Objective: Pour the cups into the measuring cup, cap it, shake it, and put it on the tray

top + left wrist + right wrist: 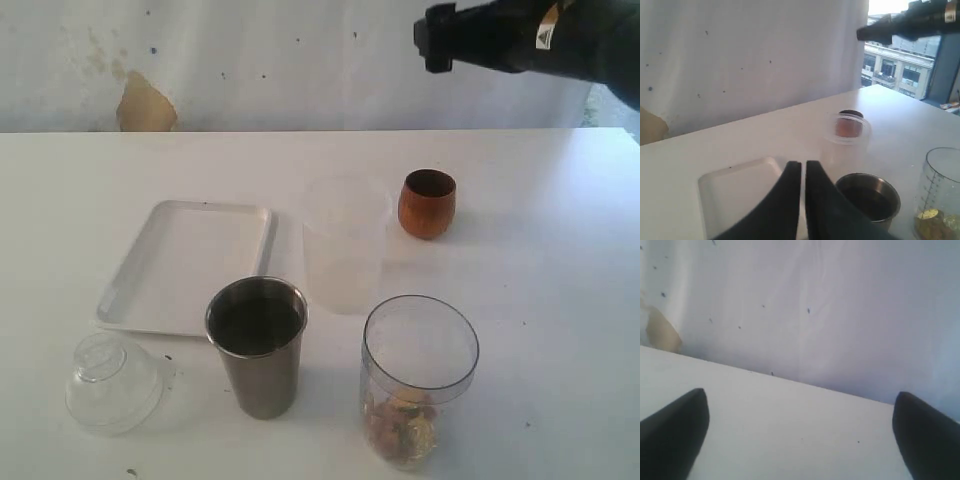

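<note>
The steel tumbler stands at the front with dark contents inside. Further back on the right stands the small reddish-brown wooden cup. At the front right is the clear measuring cup, with dried pieces at its bottom. The white tray lies to the left and holds nothing. My left gripper is shut and holds nothing, held up short of the tray and the tumbler. My right gripper is open over bare table, with nothing between its fingers. Its arm hangs high above the wooden cup.
A frosted plastic cup stands in the middle, between the tray and the wooden cup. A clear domed lid lies at the front left. A white wall runs behind the table's far edge.
</note>
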{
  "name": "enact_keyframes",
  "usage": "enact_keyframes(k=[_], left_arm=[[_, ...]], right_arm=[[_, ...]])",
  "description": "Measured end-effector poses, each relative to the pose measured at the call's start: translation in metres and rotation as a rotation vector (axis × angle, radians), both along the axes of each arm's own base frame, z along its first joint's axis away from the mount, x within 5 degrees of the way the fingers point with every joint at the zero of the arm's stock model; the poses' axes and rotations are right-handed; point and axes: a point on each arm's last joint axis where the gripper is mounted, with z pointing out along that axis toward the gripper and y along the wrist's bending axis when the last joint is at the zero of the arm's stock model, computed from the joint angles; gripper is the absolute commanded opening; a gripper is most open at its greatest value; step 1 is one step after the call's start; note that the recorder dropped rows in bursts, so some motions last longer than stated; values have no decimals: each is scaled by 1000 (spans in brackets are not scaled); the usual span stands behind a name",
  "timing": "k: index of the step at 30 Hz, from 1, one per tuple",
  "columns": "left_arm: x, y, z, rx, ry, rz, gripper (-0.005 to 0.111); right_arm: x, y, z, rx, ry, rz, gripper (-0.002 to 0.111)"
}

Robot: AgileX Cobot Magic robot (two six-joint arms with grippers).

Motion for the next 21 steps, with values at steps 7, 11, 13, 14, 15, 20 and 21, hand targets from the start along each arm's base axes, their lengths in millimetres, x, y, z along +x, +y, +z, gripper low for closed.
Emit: enact_keyframes(k=[7,11,13,14,15,20,21], left_arm=[[11,-43,-35,194,3,-192,93],[27,-68,-56,328,106,-210,97],[34,-77,-61,354,157,-207,97],[37,-83,-65,368,183,-208,97],[40,-87,-69,384,210,-206,97],[47,-101,-90,423,312,-211,97],[48,-104,-93,428,326,-217,97]], right_arm=[[-38,4,47,21,-70,-4,81],[-52,-2,57,19,-52,-39,81],[-56,-4,59,13,-32,-56,81],[-58,-5,59,11,-21,-64,81],[-59,-6,59,9,-15,-69,81],[-62,-8,60,4,1,-80,81],[-62,-8,60,4,1,-80,81]])
